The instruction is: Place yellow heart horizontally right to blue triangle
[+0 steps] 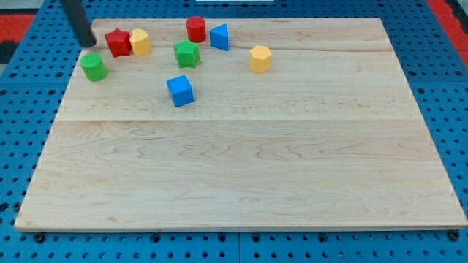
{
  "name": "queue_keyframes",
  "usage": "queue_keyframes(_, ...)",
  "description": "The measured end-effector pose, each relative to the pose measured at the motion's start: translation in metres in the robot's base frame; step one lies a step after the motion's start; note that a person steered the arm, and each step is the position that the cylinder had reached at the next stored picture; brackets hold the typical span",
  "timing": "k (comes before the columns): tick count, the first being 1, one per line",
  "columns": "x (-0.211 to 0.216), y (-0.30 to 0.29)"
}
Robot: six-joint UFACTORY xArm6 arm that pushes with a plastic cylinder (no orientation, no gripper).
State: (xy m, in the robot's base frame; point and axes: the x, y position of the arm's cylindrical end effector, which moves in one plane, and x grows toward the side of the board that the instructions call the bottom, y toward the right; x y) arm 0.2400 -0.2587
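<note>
Rod, no pincer, held nothing; my tip (88, 43) stood at nine o'clock of the red star (117, 42), which touched the yellow heart (140, 42), probably to shove it toward the blue triangle (219, 36).

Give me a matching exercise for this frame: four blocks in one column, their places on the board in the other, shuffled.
Blocks:
1. green cylinder
2. blue cube
3. yellow heart
4. blue triangle

Places:
A. just right of the red cylinder
B. touching the red star on its right
C. nearest the view's left, just below my tip
D. lowest in the view

Pairs: 1-C, 2-D, 3-B, 4-A
</note>
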Motion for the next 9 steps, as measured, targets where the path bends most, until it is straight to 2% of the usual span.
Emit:
queue_keyframes(1,-0.036,0.060)
queue_keyframes(2,0.017,0.097)
queue_keyframes(3,0.076,0.057)
queue_keyframes(5,0.201,0.059)
queue_keyframes(7,0.108,0.041)
queue_keyframes(8,0.120,-0.001)
queue_keyframes(9,0.156,-0.016)
